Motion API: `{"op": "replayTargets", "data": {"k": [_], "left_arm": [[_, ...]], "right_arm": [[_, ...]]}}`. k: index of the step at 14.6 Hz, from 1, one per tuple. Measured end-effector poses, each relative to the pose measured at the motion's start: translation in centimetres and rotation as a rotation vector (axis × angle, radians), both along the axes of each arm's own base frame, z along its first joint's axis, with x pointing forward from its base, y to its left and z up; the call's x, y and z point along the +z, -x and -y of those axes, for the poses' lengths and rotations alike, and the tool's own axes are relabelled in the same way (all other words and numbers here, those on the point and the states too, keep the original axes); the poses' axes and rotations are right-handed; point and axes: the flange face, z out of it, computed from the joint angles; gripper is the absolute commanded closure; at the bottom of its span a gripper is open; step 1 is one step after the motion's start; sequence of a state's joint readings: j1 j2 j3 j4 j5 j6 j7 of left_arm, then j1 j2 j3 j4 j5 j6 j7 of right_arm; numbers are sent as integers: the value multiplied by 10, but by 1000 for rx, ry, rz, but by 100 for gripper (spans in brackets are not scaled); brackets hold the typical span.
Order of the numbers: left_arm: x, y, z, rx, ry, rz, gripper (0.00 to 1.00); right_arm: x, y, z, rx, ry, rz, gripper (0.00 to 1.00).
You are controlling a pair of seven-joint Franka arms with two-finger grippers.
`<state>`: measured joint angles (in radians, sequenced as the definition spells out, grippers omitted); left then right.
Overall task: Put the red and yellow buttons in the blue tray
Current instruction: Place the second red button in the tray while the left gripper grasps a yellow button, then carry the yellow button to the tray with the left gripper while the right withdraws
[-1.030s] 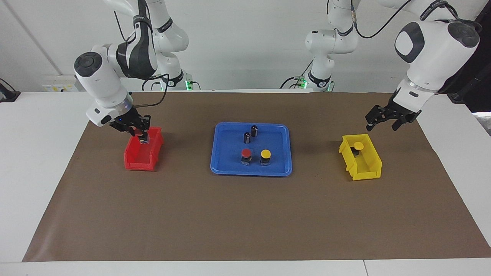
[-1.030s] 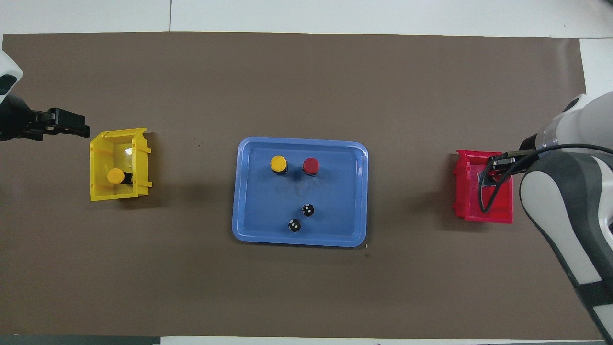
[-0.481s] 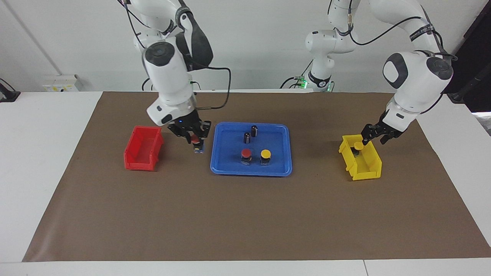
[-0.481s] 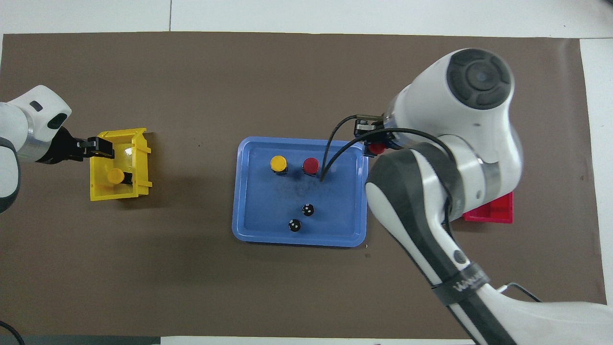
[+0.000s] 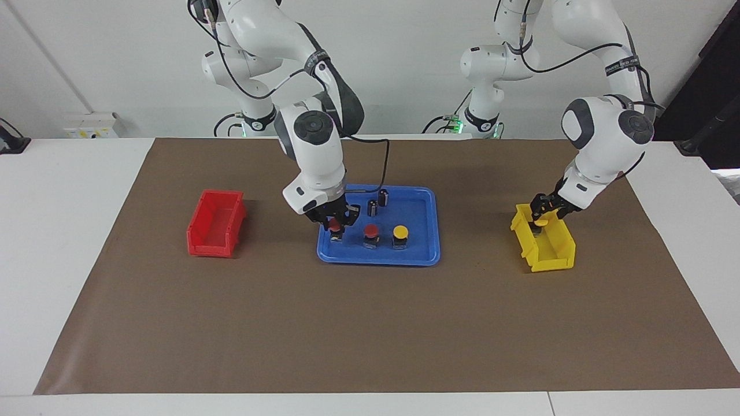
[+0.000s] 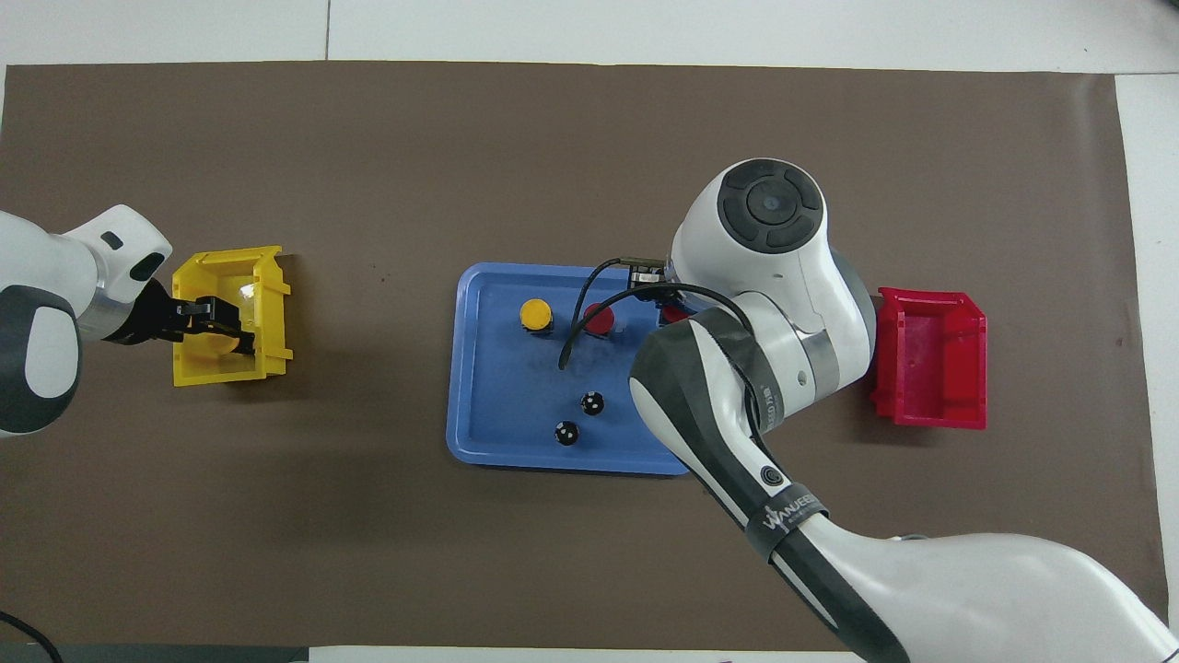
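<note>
Blue tray holds a red button and yellow button; right gripper pinches another red button over it, left gripper reaches around the yellow button in the yellow bin.

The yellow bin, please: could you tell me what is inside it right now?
The yellow bin holds one yellow button, with the left gripper reaching in around it. The button's base is covered by the fingers and the bin wall. Nothing else shows inside.
</note>
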<state>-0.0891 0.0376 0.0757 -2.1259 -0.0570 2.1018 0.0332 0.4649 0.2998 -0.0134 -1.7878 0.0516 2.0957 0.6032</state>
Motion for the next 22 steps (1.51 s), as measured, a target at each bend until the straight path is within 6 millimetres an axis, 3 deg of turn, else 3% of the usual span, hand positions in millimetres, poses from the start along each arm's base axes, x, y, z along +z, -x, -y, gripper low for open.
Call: {"op": "replayTargets", "data": {"k": [5, 6, 7, 8, 9, 10, 11, 12, 15, 18, 20, 22], "left_arm": [[-11, 4, 0, 2, -1, 10, 25], [-14, 5, -1, 2, -2, 11, 25], [-16, 6, -1, 3, -2, 15, 26], [-19, 7, -1, 3, -2, 15, 30], [-19, 7, -1, 3, -2, 15, 33], [-20, 7, -1, 3, -2, 17, 51], [-20, 7, -1, 4, -2, 18, 87], [-20, 7, -1, 4, -2, 18, 98], [-19, 7, -1, 3, -2, 21, 98], [-4, 1, 2, -2, -1, 15, 98], [40, -13, 12, -26, 3, 3, 98], [88, -25, 40, -47, 5, 33, 98]], "right_arm": [[-24, 10, 1, 4, 5, -8, 78], [-30, 13, -1, 9, 6, -8, 72], [-35, 17, -4, 16, 7, -9, 56], [-39, 21, -7, 23, 8, -13, 33], [-39, 22, -8, 25, 8, -12, 29], [-38, 22, -8, 25, 8, -10, 24], [-36, 20, -7, 25, 8, -6, 16], [-31, 17, -4, 24, 15, 1, 1], [20, -11, 29, -18, 33, 20, 0], [93, -28, 104, -22, 30, 30, 0], [138, -18, 162, -21, 31, 20, 0], [176, 2, 206, -3, 31, 3, 0]]}}
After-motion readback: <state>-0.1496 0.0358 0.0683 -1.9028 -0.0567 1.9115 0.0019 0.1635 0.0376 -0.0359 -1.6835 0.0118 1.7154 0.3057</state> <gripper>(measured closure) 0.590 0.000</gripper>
